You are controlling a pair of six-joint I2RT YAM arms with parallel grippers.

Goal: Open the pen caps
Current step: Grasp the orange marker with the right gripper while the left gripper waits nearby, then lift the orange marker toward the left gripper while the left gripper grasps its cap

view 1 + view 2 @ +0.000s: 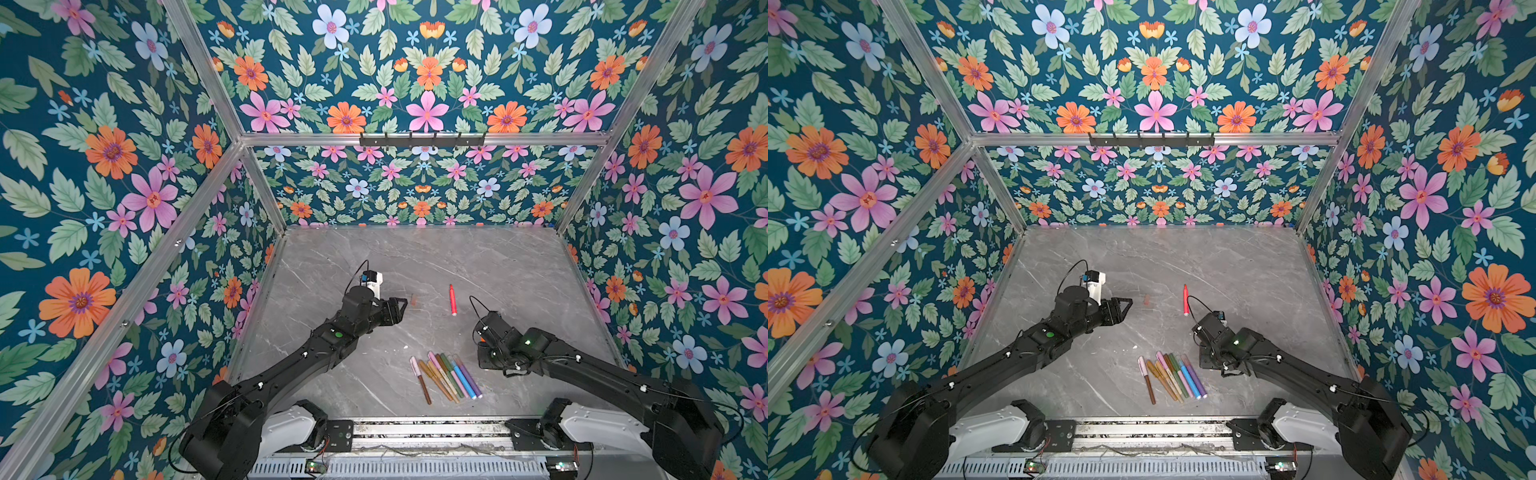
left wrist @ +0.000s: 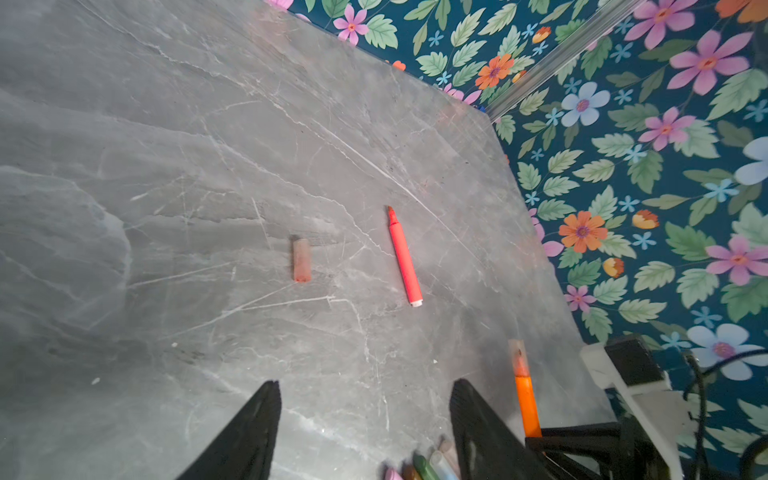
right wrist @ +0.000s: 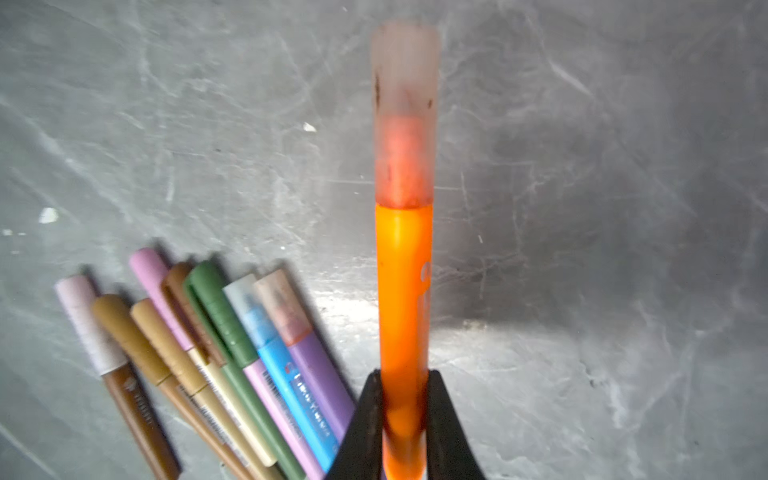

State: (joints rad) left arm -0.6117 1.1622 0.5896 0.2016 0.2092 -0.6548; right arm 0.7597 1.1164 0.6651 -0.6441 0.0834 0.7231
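Right gripper (image 3: 404, 376) clamps the orange pen (image 3: 403, 291) (cap (image 3: 405, 116) on); left gripper (image 2: 365, 384) gapes, apparently empty, near a loose cap (image 2: 301, 260).

Grey marble-look counter (image 1: 415, 257) boxed in by floral wallpaper walls (image 1: 428, 83).
Walls rise behind the counter and on both its sides: dark teal with pink, orange and pale blue flowers and green leaves. Bare aluminium frame bars (image 1: 291, 139) run up from the counter's back corners and across above its back edge. A black hook rail (image 1: 422, 141) sits on that crossbar, over the counter's middle. The counter has white veins, a few white specks (image 3: 48, 215) and a bright glare patch (image 3: 353, 307). Slotted metal strip (image 1: 395, 467) along the counter's front edge.
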